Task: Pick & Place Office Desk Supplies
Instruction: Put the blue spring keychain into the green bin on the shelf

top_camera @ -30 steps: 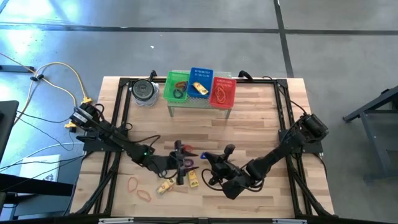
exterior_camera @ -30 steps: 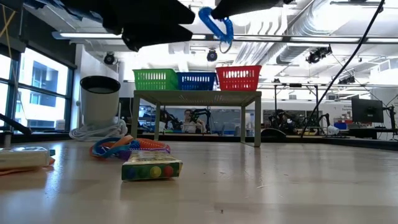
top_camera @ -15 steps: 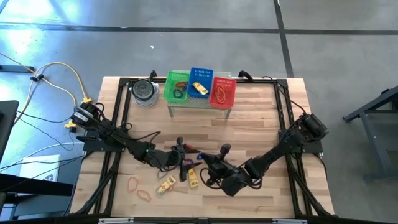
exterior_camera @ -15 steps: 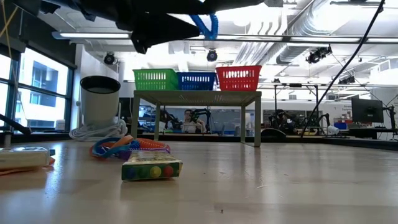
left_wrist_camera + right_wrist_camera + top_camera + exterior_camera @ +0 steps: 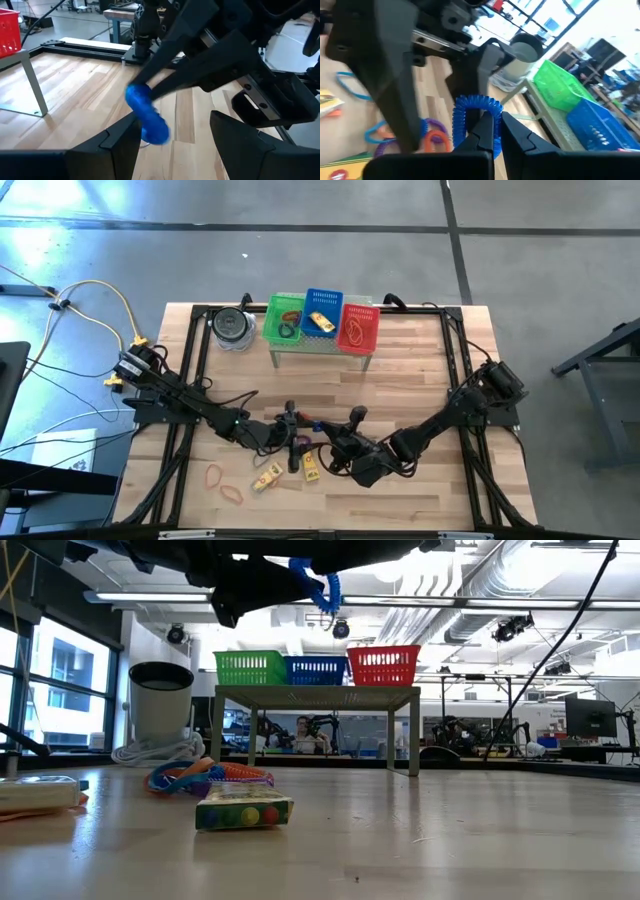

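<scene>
Two arms meet over the middle of the desk (image 5: 400,370), toward its front edge. Right gripper (image 5: 490,127): fingers pinched narrow on a blue coiled loop (image 5: 472,107), held in the air; low view shows the loop (image 5: 318,582) hanging well above the desk surface. Left gripper (image 5: 172,132): fingers spread wide, empty, with the blue loop (image 5: 146,119) between and just ahead of them, so this reads as a handover or a close pass; cannot tell which. Loose supplies on the desk below: a tangle of orange, purple and blue loops (image 5: 205,776), two small yellow boxes (image 5: 243,811) nearer the front edge, two orange loops (image 5: 224,483) toward the front-left corner. Three baskets, green (image 5: 285,320), blue (image 5: 323,311) and red (image 5: 359,326), sit on a small stand at the back edge, with a grey tin (image 5: 233,326) to the left of them. Judgement on the step: loop is soft and dangling, so the carry should stay high enough to clear the stand and basket rims, and slow, to limit swing. If the left gripper is to take it, it should close on the coil body before the right lets go. Release should come only when the loop hangs inside a basket rim, else it may catch on the mesh edge and fall outside.
</scene>
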